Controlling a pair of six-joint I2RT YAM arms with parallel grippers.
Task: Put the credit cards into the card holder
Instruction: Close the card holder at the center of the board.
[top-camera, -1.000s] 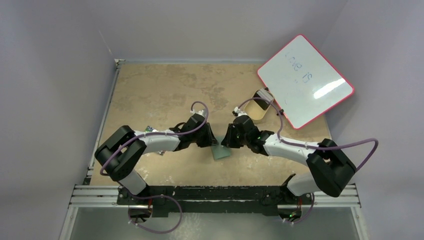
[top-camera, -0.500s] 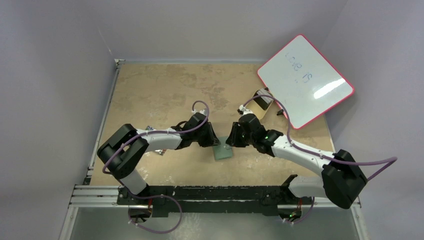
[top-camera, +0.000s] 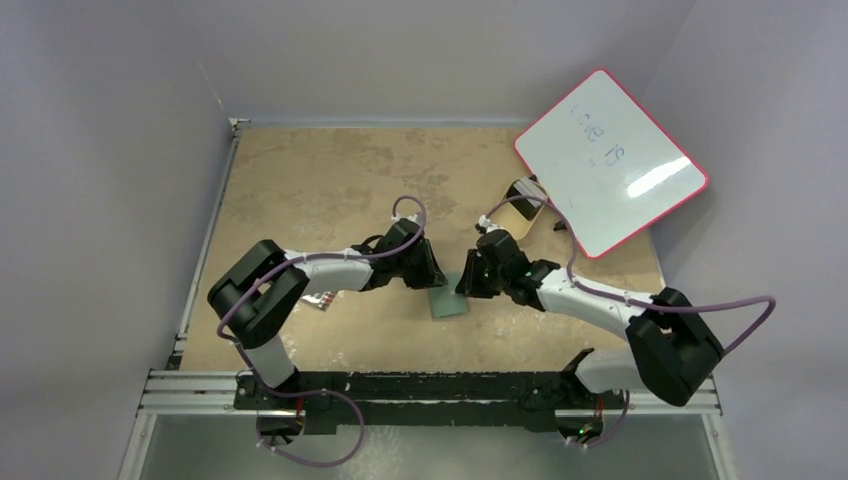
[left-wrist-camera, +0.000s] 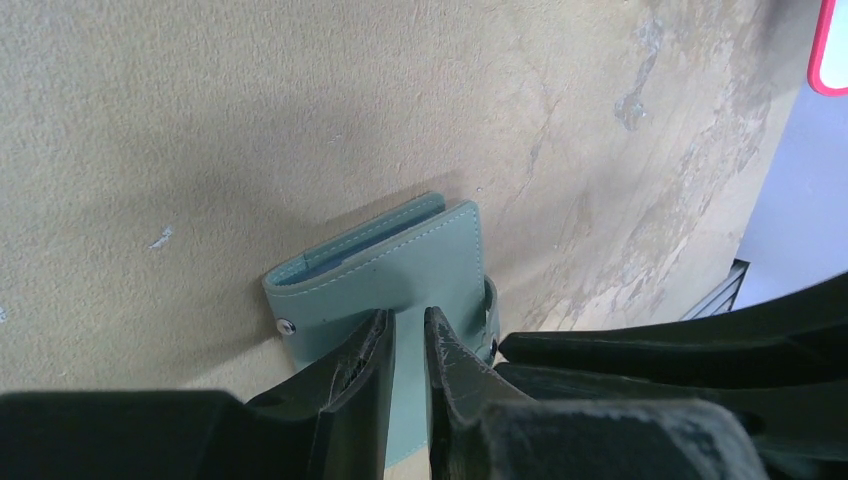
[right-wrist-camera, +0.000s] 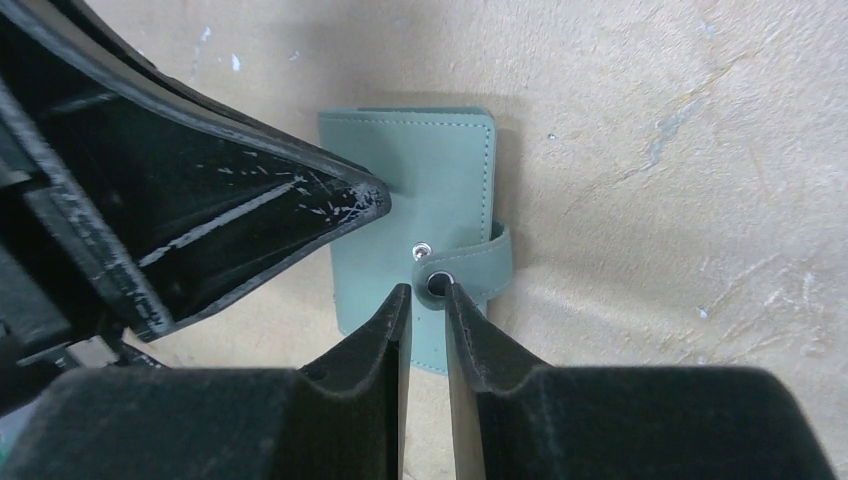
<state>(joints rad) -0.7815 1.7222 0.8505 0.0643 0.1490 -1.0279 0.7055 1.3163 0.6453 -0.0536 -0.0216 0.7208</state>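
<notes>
Left gripper (left-wrist-camera: 408, 320) and right gripper (right-wrist-camera: 425, 292) each show jaws narrowed to a slit over the folded card holder (right-wrist-camera: 430, 170) lying between them; whether either pinches it, you cannot tell. Your risk: right tips slip off the snap tab (right-wrist-camera: 482, 255), dragging the holder unopened.

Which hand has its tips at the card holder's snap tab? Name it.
The right hand: its tips flank the snap tab on the green card holder. The left hand sits over the plain cover instead.
</notes>
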